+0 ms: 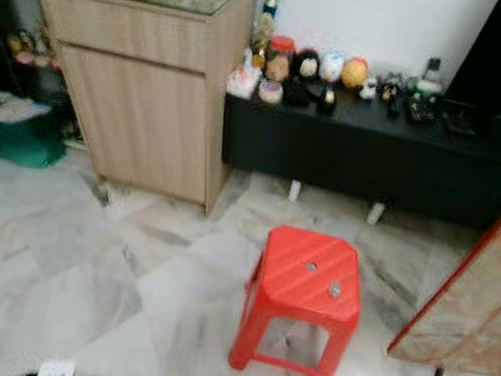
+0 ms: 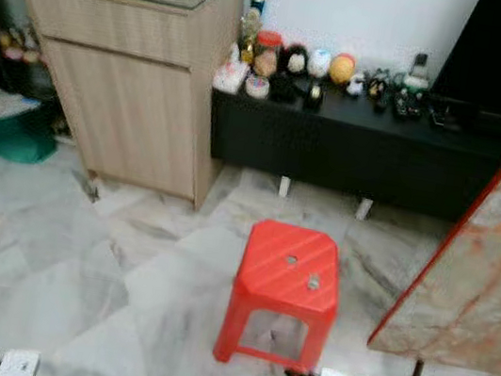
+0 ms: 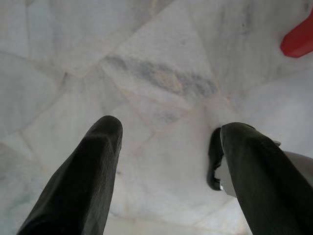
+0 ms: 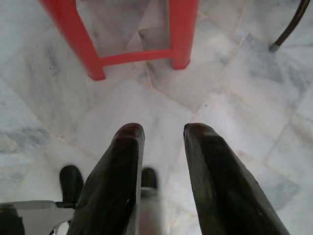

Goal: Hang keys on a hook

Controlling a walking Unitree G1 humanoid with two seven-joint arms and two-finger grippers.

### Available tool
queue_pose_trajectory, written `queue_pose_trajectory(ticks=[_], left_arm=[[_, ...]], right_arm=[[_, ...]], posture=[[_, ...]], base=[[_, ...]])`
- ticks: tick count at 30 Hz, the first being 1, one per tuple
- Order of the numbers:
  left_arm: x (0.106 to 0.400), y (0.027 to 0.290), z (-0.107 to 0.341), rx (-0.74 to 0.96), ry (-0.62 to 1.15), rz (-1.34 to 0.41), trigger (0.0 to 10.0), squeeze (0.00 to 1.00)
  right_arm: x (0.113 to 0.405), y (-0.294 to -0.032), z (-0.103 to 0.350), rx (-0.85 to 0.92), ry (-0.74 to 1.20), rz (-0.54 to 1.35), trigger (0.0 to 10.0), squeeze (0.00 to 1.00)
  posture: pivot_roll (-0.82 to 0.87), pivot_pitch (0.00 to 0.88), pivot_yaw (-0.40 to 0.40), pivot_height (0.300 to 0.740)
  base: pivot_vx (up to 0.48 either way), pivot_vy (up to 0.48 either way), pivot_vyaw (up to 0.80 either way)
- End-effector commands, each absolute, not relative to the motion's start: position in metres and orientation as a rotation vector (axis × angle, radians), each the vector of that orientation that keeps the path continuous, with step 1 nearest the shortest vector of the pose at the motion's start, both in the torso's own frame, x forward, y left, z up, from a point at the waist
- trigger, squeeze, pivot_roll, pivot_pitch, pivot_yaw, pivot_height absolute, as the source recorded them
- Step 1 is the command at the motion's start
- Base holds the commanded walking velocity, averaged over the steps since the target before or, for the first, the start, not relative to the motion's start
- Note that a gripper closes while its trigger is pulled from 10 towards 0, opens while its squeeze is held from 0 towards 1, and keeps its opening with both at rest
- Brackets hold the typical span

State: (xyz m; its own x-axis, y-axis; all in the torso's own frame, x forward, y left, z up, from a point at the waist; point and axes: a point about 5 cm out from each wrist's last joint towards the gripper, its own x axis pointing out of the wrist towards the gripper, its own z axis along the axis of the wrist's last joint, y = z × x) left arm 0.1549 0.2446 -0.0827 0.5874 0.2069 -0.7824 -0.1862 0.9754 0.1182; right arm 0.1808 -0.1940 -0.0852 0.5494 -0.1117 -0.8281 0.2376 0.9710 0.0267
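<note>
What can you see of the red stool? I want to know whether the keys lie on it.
The red stool looks like plastic, standing upright on the pale marble floor, in front of the black bench. Its ribbed square seat has a small centre hole, and a small grey thing beside the hole, too blurred to name. Four legs join by low rails.

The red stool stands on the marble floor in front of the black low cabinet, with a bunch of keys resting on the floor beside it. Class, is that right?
Not quite. The small metal object, likely the keys, lies on top of the red stool, not on the floor, as the left eye view shows. The stool does stand before the black low cabinet.
</note>
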Motion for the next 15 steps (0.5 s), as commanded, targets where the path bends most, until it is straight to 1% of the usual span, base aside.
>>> queue_pose_trajectory(ticks=[1,5,8,15], left_arm=[[0.155,0.24,-0.084,0.028,0.92,0.211,10.0,0.0],[0.153,0.251,-0.082,0.027,0.924,0.224,10.0,0.0],[0.153,0.253,-0.081,0.02,0.923,0.223,10.0,0.0],[0.154,0.247,-0.083,0.019,0.919,0.216,10.0,0.0]], right_arm=[[0.176,-0.203,-0.086,0.121,0.98,-0.225,10.0,0.0],[0.176,-0.203,-0.086,0.122,0.979,-0.224,10.0,0.0],[0.176,-0.202,-0.086,0.125,0.976,-0.225,10.0,0.0],[0.177,-0.202,-0.085,0.117,0.972,-0.214,10.0,0.0]], posture=[[0.02,0.0,0.004,0.74],[0.02,0.0,0.004,0.74],[0.02,0.0,0.004,0.74],[0.02,0.0,0.001,0.74]], base=[[0.0,0.0,0.0],[0.0,0.0,0.0],[0.0,0.0,0.0],[0.0,0.0,0.0]])
